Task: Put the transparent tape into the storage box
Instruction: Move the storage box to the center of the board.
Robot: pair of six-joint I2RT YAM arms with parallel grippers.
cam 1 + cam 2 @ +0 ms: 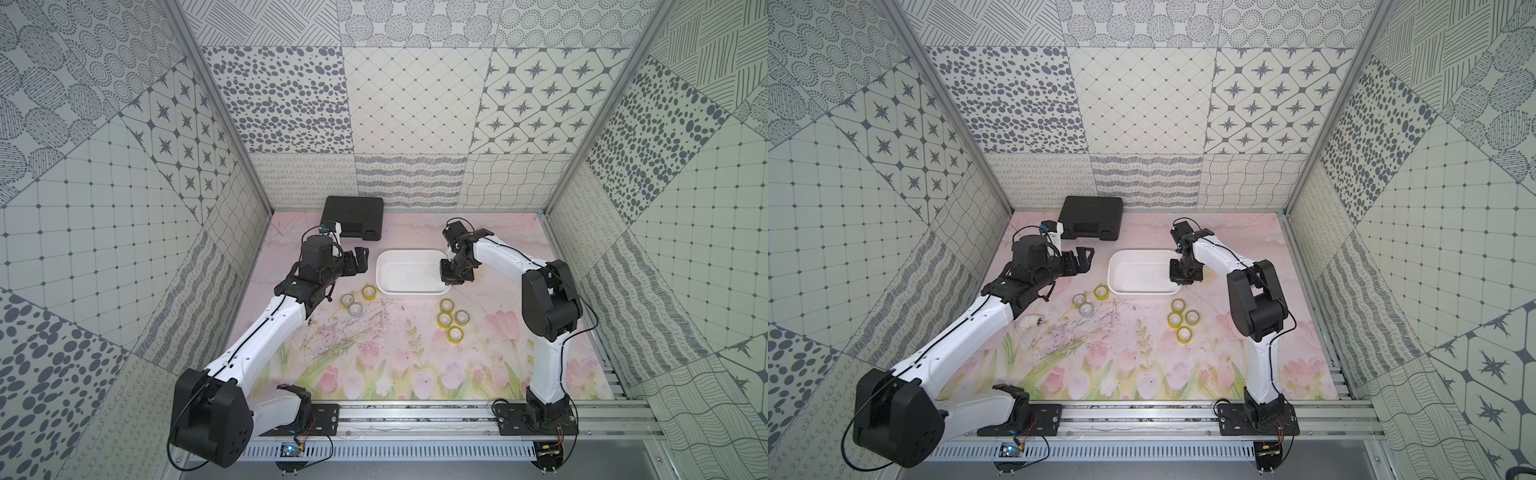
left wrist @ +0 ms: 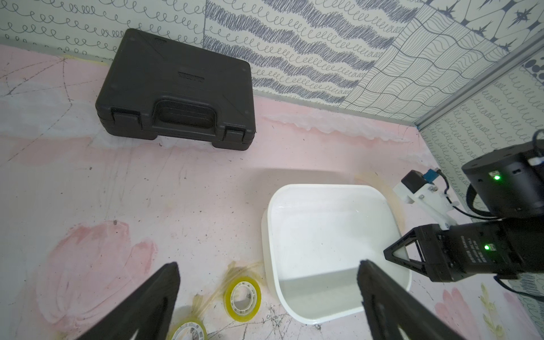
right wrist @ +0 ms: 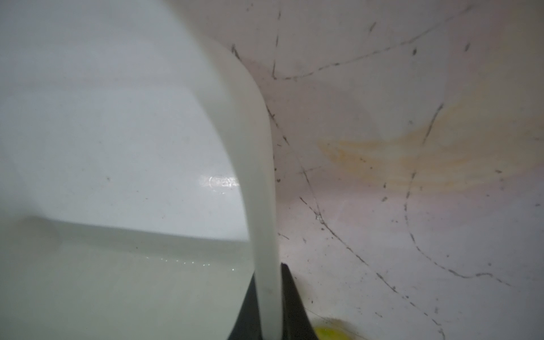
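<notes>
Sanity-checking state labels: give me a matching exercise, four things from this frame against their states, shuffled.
1 black hard-shell case
2 white storage tub
3 left tool
4 right tool

A shut on the tub's wall
B open, holding nothing
C empty inside
D lid closed, lying flat

Pairs: 1-D, 2-C, 3-B, 4-A

The left arm (image 1: 266,328) reaches far and rightward, its left gripper (image 1: 360,261) tilted down, jaws spread wide and empty. The right arm (image 1: 498,257) folds leftward, its right gripper (image 1: 450,281) pointing down, clamped on the near-right wall of the white plastic rectangular tub (image 1: 379,272).
</notes>
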